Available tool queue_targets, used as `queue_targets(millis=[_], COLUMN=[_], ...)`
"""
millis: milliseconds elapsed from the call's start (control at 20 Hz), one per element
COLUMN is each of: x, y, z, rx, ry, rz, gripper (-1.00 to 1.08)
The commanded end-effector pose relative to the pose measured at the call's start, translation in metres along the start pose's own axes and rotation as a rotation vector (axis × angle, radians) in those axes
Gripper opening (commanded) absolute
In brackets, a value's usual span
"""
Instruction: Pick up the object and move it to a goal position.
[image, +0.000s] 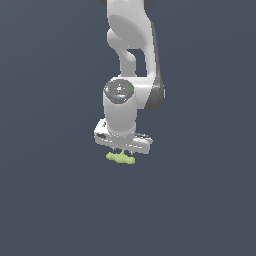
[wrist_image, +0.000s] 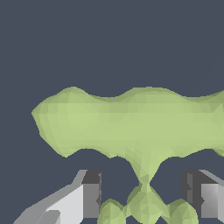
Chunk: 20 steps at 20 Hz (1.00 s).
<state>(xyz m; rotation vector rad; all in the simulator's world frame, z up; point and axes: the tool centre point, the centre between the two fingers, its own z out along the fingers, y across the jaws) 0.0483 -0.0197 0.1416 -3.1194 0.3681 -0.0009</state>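
1. We see the white arm (image: 131, 55) reaching straight down in the exterior view, with its end effector (image: 121, 150) just above the yellow-green object (image: 120, 158).

2. The object is a small elongated piece lying directly beneath the end effector, poking out a little toward both the exterior view's left and right. Whether it rests on the dark surface (image: 45, 200) or is already lifted clear, we cannot tell, since the background is uniform and shows no shadow.

3. In the wrist view the object (wrist_image: 131, 120) fills the middle of the picture, and a narrow stem of it runs down between the two fingers (wrist_image: 89, 199).

4. The end effector (wrist_image: 146, 199) is spread apart: dark gaps show on either side of the stem, but the object's lobes below it meet both fingers and the object is gripped.

5. We judge that the step in hand is the carry to the goal; the approach looks finished and the grasp is made.

6. The next move calls for keeping the fingers' hold on the object, which sits roughly centred between them, and carrying it toward the goal. No goal marker shows in either view.

7. The stem is thin and lumpy, so we expect a slight offset could let it twist or slip.
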Motion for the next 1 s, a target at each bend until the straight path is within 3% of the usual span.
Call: queue_targets(millis=[0,450,950], x=[0.009,0.038,0.049], y=[0.022,0.083,0.101], z=[-0.021,-0.078,-0.095], rx=[0.000,0.000,-0.001], ry=[-0.001,-0.001,-0.001], rz=[-0.001,-0.001,-0.001], gripper=[-1.00,-1.00,-1.00])
